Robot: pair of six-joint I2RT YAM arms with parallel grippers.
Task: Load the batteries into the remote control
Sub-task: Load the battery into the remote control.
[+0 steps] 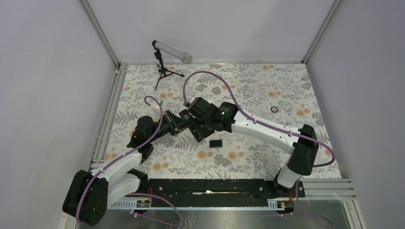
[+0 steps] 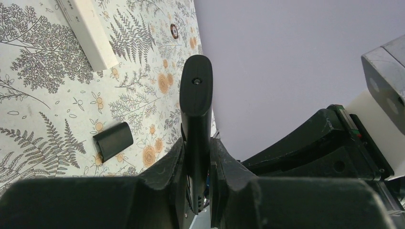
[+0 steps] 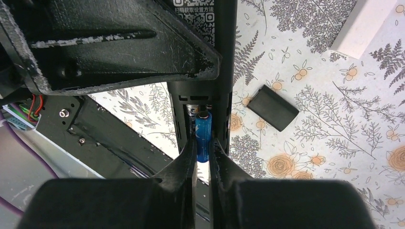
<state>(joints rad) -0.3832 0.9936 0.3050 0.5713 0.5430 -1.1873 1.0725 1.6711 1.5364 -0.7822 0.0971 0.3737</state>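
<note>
On my left wrist feed, the left pincer (image 2: 196,158) is closed on the remote control (image 2: 196,95). Both fingers press its flat faces and the black body stands edge-on between them, rising past the fingertips and lifted off the surface (image 1: 248,86). From overhead, I see the two arms meet near the middle of the floral-patterned surface with the remote between them.

On my right wrist feed, the right pincer (image 3: 203,152) is nearly shut, clamping a blue battery (image 3: 203,134) by its sides. The battery points away from the camera along the fingers. Its metal-capped end is at the open battery bay in the back of the remote, just below the printed label. Something metallic shows in the bay beside it, but I cannot tell whether it is a contact or another cell, or whether the blue battery is seated in its slot. One finger of the left pincer crosses the upper part of this view, over the remote.

To the right of the remote, the black battery cover (image 1: 216,143) lies flat on the surface, apart from both pincers.
</note>
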